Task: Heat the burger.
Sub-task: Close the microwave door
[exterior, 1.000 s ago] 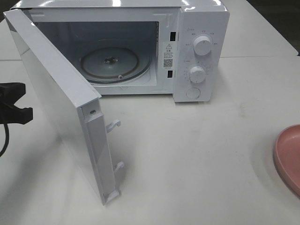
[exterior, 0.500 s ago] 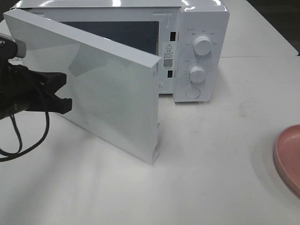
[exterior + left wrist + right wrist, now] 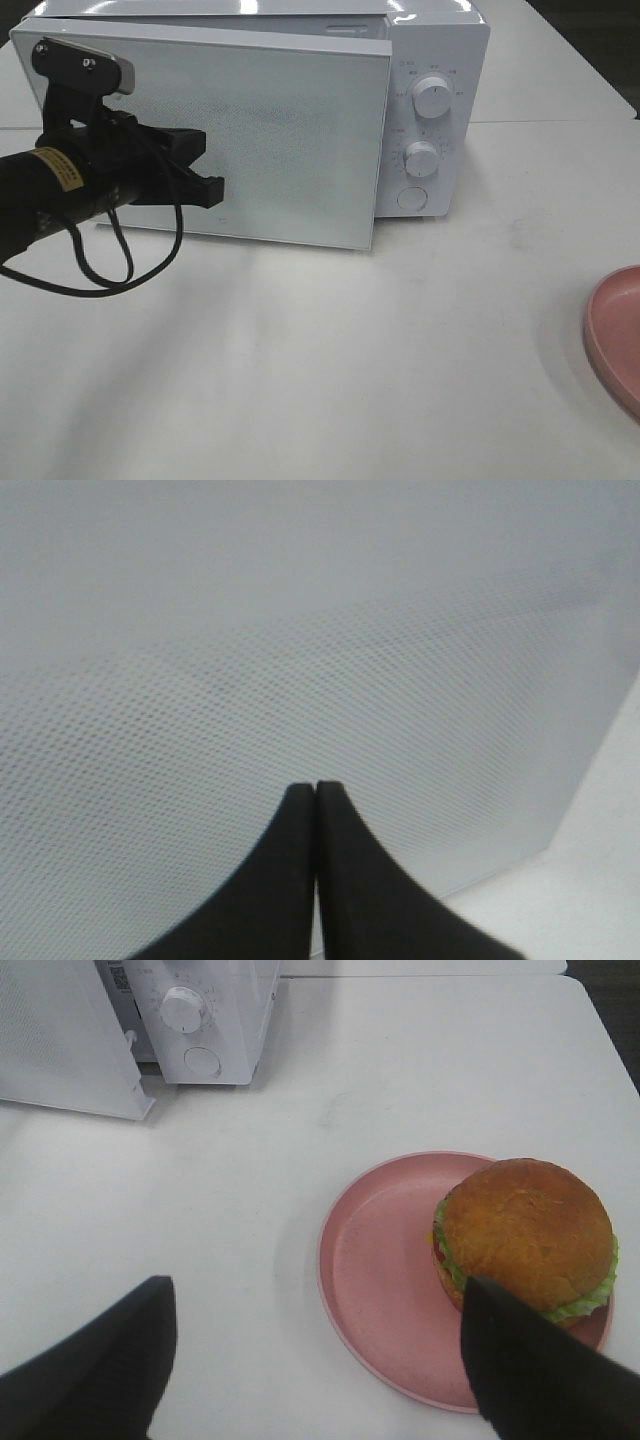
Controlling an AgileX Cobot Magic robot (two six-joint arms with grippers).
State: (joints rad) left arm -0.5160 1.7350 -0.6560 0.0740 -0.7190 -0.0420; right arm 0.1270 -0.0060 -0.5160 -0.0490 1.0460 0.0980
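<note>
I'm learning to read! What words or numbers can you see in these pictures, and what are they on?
None can be read.
Microwave control panel: tiny grey marks around both knobs, too small to read.
Yellow sticker on the left arm: dark print, too blurred to read.
Microwave door: only a dot pattern, no words.
Pink plate and burger: no writing.

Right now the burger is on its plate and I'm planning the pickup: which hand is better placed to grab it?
Right. The right hand hovers open over the burger on the pink plate; the left hand is shut against the microwave door.
</note>
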